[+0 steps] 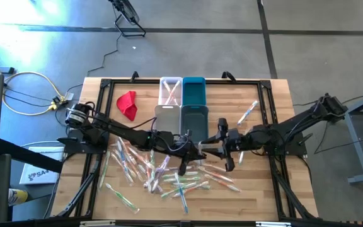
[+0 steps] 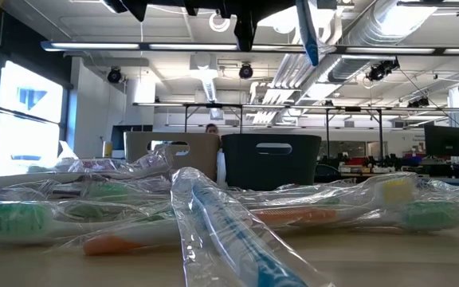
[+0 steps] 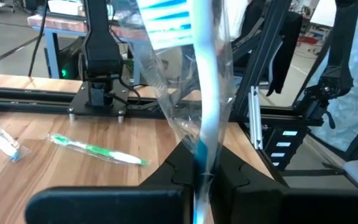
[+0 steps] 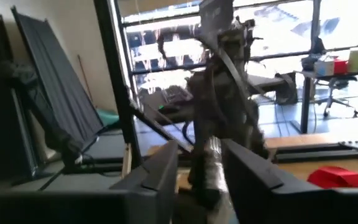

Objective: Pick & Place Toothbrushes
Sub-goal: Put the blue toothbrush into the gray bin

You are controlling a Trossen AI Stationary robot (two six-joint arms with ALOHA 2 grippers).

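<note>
A blue toothbrush (image 3: 207, 106) in a clear wrapper is held up in my left gripper (image 1: 191, 150), which is shut on it above the table's middle. The low view shows its lower end (image 2: 310, 36) hanging high over the pile. My right gripper (image 1: 217, 149) faces the left one from the right, open. In the right wrist view its fingers (image 4: 160, 171) stand on either side of the dark, blurred left gripper; I cannot tell whether they touch anything. Many wrapped toothbrushes (image 1: 162, 173) lie flat in a heap on the near half of the table. My left gripper pinches the blue toothbrush's handle (image 3: 202, 163) through the wrapper between its two fingers. It comes level from the table's left, with the fingers across the brush. The brush is lifted clear and stands about upright, with the bristle head (image 3: 166, 22) up.
Four small bins stand at the far middle: white (image 1: 171, 91), teal (image 1: 194, 89), grey (image 1: 167, 116) and dark teal (image 1: 195, 117). A red cloth (image 1: 128, 104) lies far left. One toothbrush (image 1: 247, 112) lies apart at far right. A black frame (image 1: 106, 83) rims the table.
</note>
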